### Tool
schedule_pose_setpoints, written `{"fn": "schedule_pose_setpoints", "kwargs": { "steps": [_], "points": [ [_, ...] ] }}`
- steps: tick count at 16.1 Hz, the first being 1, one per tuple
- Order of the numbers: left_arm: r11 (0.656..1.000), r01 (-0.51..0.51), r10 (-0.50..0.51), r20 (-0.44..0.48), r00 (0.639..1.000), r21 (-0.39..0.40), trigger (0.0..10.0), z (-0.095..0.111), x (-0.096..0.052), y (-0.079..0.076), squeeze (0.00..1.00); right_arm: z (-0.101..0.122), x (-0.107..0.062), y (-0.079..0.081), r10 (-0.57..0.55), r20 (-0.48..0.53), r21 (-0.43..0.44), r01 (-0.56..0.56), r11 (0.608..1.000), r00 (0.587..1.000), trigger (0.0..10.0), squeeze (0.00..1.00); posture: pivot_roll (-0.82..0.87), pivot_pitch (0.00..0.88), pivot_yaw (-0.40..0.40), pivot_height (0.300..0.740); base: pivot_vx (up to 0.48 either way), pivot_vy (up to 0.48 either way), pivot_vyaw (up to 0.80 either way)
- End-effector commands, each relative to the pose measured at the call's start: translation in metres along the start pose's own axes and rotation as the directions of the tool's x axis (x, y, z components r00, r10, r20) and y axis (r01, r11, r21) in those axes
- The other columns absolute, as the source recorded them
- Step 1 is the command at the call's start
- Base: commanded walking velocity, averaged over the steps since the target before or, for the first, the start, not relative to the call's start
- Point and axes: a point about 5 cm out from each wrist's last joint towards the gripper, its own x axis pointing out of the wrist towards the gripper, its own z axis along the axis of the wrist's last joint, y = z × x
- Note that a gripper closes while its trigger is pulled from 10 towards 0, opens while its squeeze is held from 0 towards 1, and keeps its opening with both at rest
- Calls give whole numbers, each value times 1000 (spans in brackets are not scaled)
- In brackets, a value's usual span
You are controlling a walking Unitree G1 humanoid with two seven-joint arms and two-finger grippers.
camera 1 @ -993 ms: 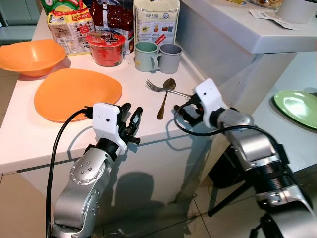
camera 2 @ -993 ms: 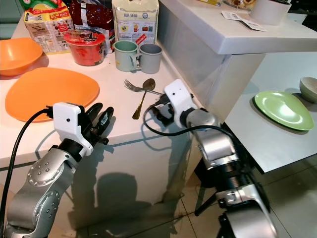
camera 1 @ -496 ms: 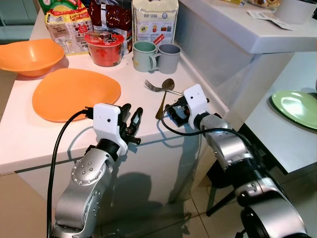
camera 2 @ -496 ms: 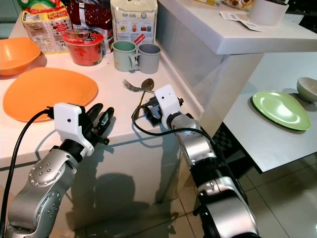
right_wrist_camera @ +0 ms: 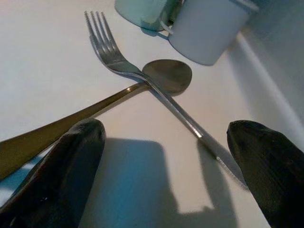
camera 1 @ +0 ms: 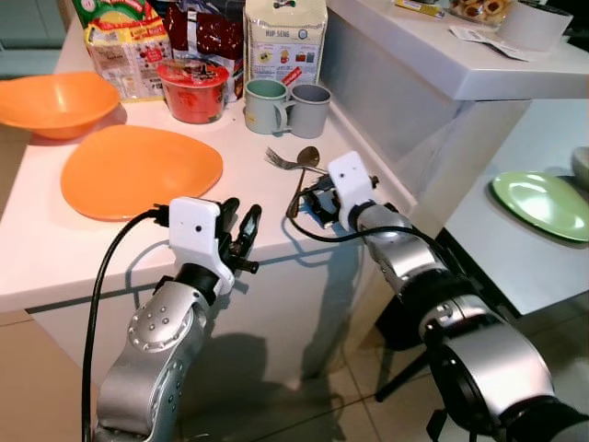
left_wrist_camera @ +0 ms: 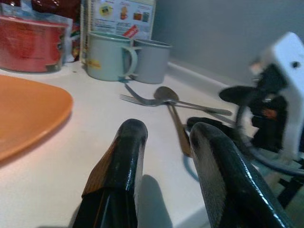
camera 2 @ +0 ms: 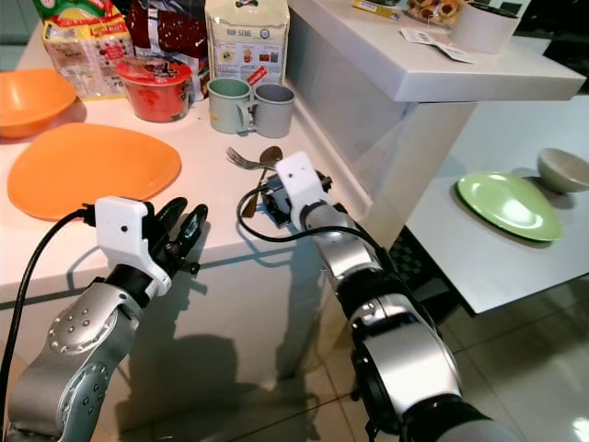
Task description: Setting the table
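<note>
Moved: right gripper (right_wrist_camera: 161, 156) advanced to the spoon (right_wrist_camera: 85, 114) and fork (right_wrist_camera: 142, 78), fingers spread wide.
Left gripper (left_wrist_camera: 166, 142): parted, holding nothing.

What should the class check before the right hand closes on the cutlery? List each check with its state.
1. Right hand open: ok, fingers spread wide.
2. Fork and spoon separate: not ok, the fork lies crossed over the spoon.
3. Handles between the fingers: not ok, the spoon handle runs out past the left finger.
4. Grey mug clear of the hand: ok.
5. Left hand out of the way: ok, at the counter edge.
</note>
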Motion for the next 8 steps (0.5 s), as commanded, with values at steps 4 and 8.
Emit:
{"fn": "schedule_pose_setpoints", "kwargs": {
  "steps": [4,8],
  "points": [
    [1000,-22,22,-5,1000,-4,10000,2,-4,-7,0,-31,-3,9,49,-164,-49,-58,997,985,10000,0,96,120,-171,740,0,0,0],
    [999,-42,43,-43,998,31,10000,-1,-5,1,0,-25,-3,-5,8,-106,95,2,996,994,10000,0,90,111,-140,740,62,0,0]
  ]
}}
